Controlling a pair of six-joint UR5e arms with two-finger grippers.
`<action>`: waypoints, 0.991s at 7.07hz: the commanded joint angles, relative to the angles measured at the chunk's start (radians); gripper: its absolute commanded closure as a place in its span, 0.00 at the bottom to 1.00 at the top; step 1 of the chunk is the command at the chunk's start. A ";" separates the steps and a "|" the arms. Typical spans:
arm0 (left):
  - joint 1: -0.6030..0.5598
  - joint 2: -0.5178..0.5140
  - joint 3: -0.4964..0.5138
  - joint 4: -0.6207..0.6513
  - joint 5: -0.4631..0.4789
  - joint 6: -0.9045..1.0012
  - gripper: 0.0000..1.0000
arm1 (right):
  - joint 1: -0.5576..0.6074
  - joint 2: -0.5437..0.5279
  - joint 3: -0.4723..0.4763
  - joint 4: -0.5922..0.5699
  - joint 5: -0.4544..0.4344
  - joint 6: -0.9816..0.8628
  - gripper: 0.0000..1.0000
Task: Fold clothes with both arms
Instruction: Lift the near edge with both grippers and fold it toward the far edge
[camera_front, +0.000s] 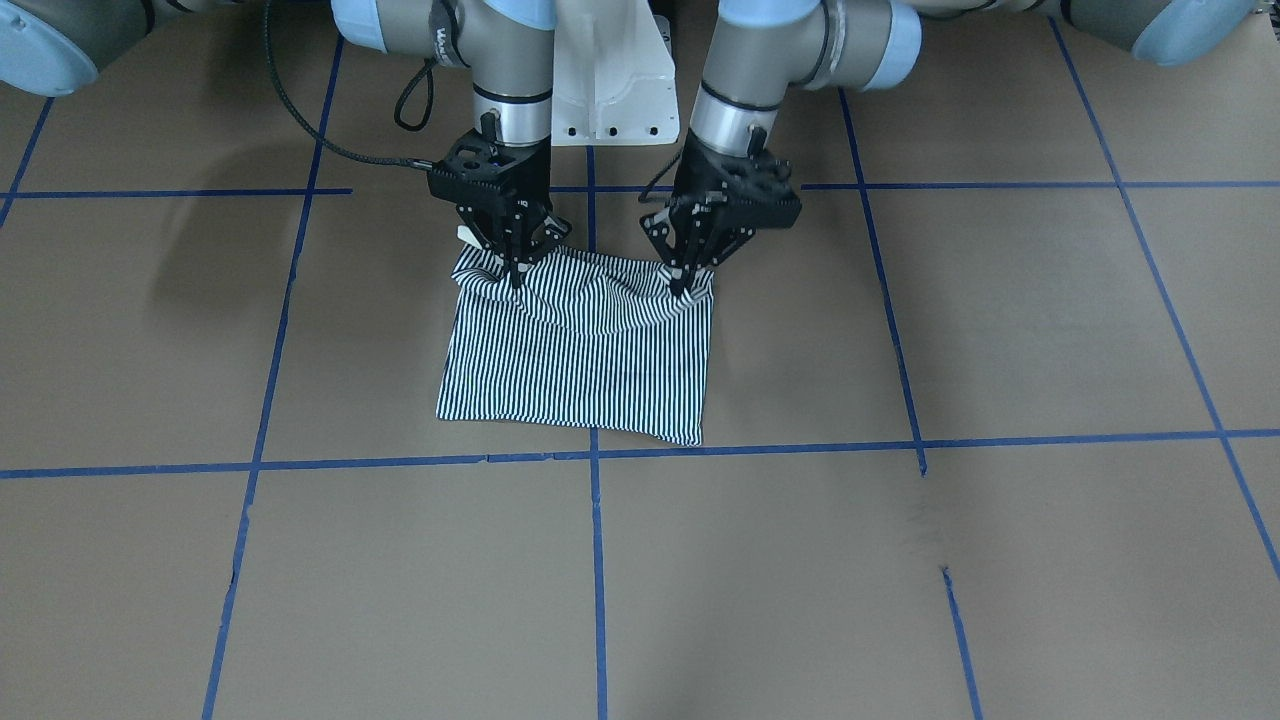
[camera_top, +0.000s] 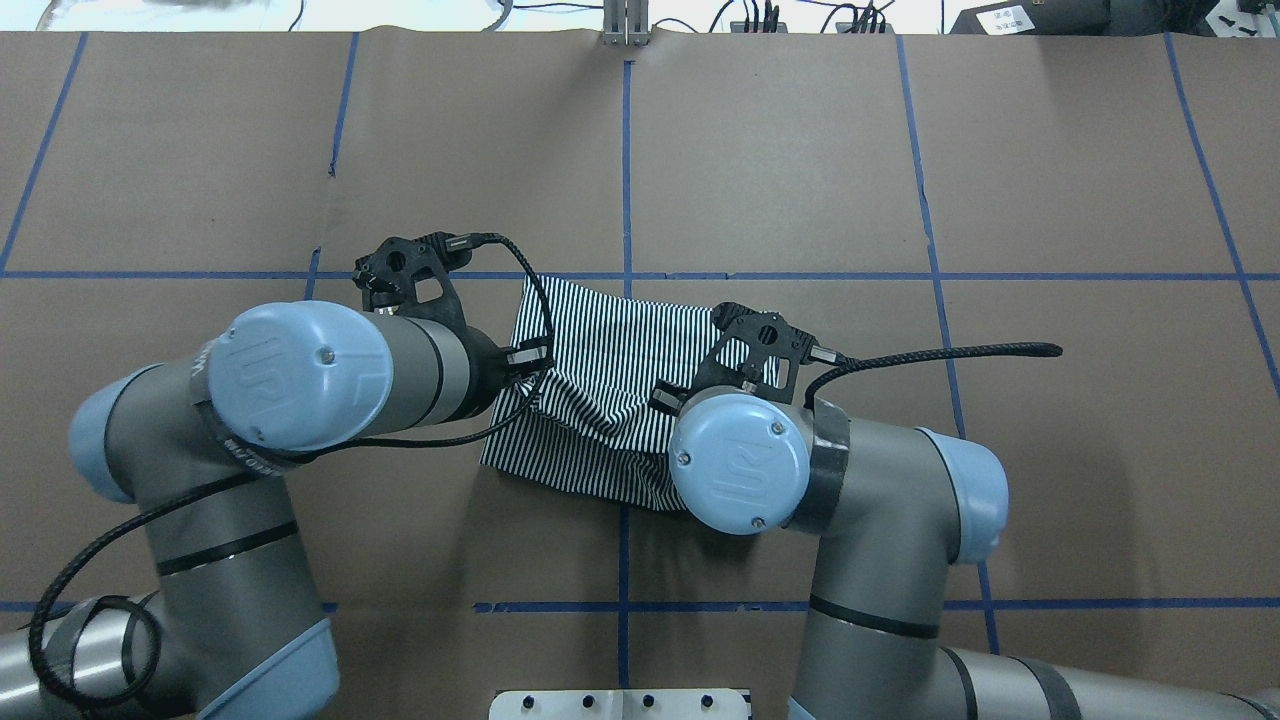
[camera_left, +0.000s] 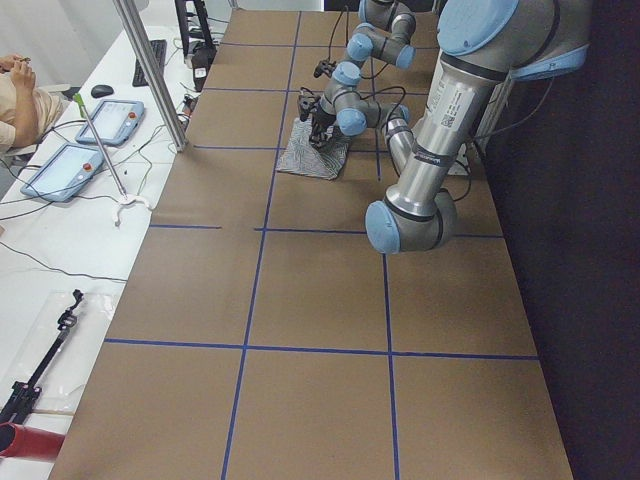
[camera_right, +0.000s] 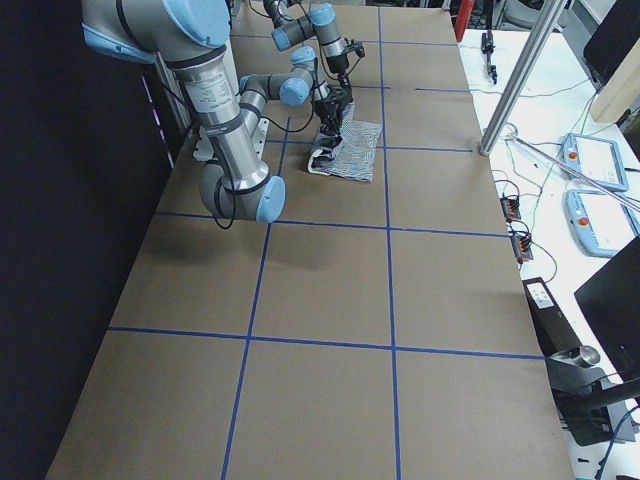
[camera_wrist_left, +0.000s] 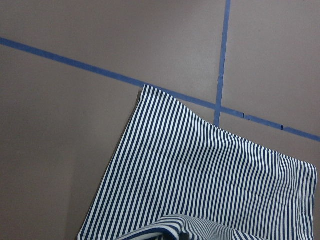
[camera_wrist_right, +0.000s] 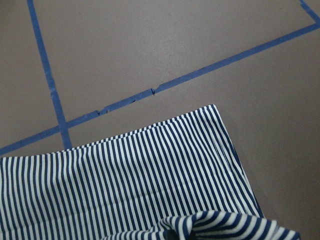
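The navy-and-white striped shirt lies folded into a small rectangle on the brown table, near the robot's base. It also shows in the overhead view and in both wrist views. My left gripper is shut on the shirt's near edge at one corner, and the cloth bunches up there. My right gripper is shut on the other near corner. A cream bit shows beside the right gripper. The far edge lies flat. In the overhead view the arms hide both fingertips.
Blue tape lines divide the brown table into squares. The white pedestal base stands just behind the grippers. A black cable trails from the right wrist. A side bench with tablets and a metal post runs along the far edge.
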 joint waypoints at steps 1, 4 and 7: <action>-0.030 -0.017 0.120 -0.092 0.002 0.026 1.00 | 0.033 0.049 -0.127 0.063 0.000 -0.026 1.00; -0.030 -0.033 0.169 -0.099 0.002 0.031 1.00 | 0.067 0.064 -0.246 0.169 0.000 -0.055 1.00; -0.030 -0.038 0.266 -0.198 0.003 0.040 1.00 | 0.069 0.061 -0.255 0.169 0.000 -0.070 1.00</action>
